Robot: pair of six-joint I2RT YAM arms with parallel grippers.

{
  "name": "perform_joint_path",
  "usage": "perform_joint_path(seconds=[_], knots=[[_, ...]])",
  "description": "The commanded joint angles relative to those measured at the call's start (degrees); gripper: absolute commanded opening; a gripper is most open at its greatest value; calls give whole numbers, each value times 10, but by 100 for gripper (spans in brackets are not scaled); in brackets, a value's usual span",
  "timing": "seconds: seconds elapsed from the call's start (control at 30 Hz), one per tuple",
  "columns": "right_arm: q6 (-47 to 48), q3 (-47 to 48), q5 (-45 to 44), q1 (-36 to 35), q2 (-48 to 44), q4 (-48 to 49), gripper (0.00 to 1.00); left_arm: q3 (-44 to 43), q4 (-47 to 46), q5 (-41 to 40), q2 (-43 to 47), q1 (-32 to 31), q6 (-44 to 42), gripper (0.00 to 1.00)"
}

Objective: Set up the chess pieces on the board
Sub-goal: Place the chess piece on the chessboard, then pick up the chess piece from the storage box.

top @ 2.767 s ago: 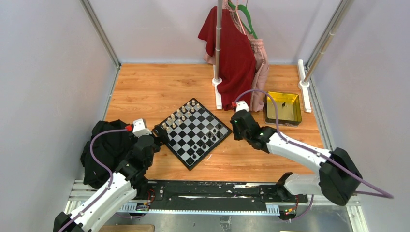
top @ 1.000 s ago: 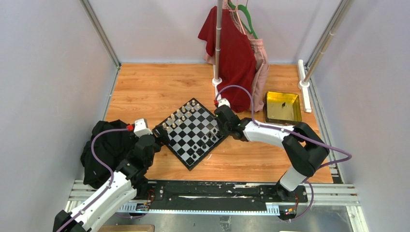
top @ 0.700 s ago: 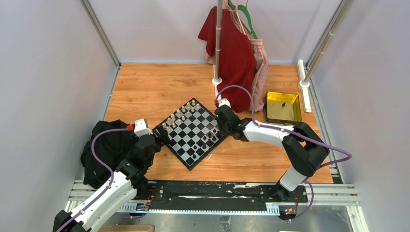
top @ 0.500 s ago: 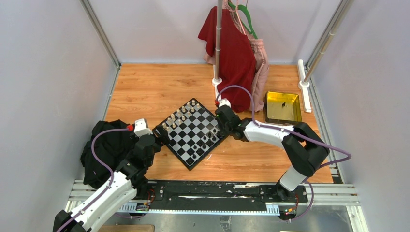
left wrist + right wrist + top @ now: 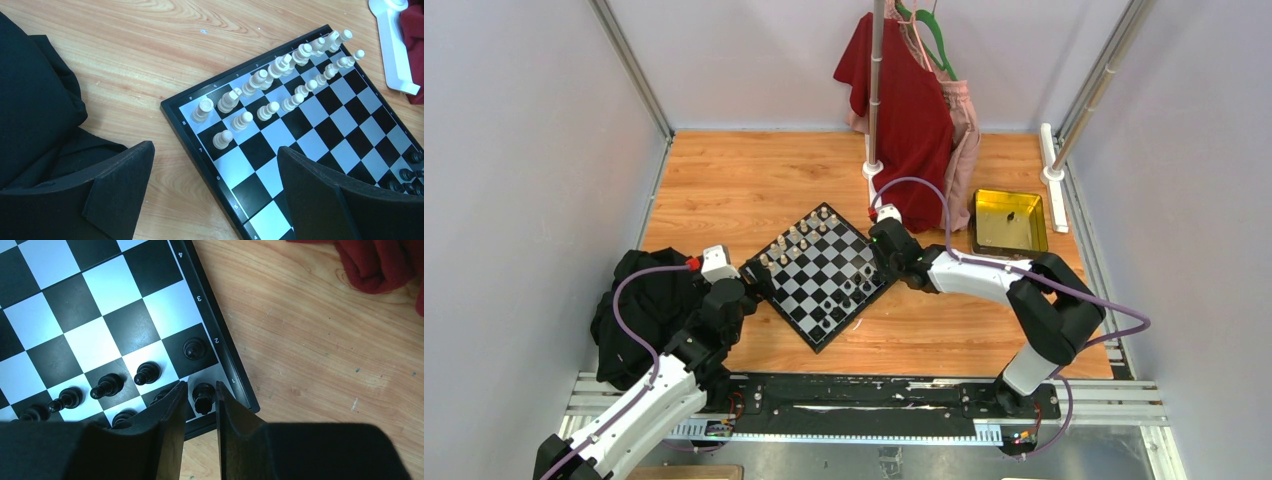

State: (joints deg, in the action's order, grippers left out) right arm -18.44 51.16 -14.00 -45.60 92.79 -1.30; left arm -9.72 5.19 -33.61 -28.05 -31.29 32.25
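Right gripper (image 5: 200,385) narrowly parted around black chess piece (image 5: 203,395) at board (image 5: 227,362) corner, grip unclear; left gripper (image 5: 215,148) wide open, empty.

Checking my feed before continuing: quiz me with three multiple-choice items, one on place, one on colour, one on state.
1. The black piece between the right gripper's fingers stands: A on a corner square of the board; B mid-board; C off the board.
2. The two long rows of pieces in the left wrist view are: A black; B cream; C red.
3. The left gripper is: A shut on a pawn; B hidden; C wide open.
A: rim borders its square on two sides. B: all pale. C: fingers far apart, gripping nothing.
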Motion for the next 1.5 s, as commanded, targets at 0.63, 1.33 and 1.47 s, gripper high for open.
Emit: perform_joint_path(seconds=[0.63, 1.33, 1.47], knots=[[4, -20, -36, -4, -169, -66, 32, 3, -18, 0, 5, -3, -7, 100], [-39, -95, -76, 348, -369, -115, 44, 2, -19, 8, 4, -4, -7, 100], [-46, -78, -42, 431, -285, -68, 45, 1, -20, 8, 2, -3, -7, 100]])
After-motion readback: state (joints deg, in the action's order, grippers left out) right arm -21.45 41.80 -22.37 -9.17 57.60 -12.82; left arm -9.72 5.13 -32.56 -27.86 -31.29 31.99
